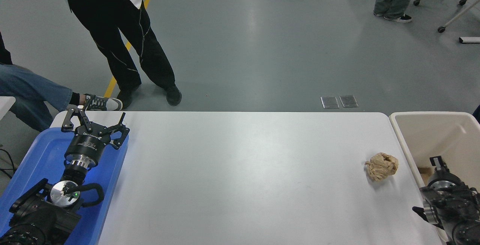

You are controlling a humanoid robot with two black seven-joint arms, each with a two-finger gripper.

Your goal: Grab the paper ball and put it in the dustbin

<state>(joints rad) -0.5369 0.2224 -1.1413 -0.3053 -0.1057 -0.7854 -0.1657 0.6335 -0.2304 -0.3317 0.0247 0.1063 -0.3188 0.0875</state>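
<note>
The paper ball point(381, 166), a crumpled tan lump, lies on the white table point(240, 170) near its right end, just left of the dustbin point(403, 140). The dustbin is a big cream tub standing off the table's right edge. My right gripper point(437, 162) rises at the lower right, over the dustbin's near left wall and to the right of the ball, a little nearer the camera; only a small part of it shows. My left gripper point(94, 120) is parked at the lower left, open and holding nothing, above a blue tray point(37, 155).
A person in black trousers point(123, 42) stands beyond the table's far left edge. A seated person's leg and shoe point(93, 102) reach toward the table's far left corner. Another person and a wheeled chair base stand far off at the top right.
</note>
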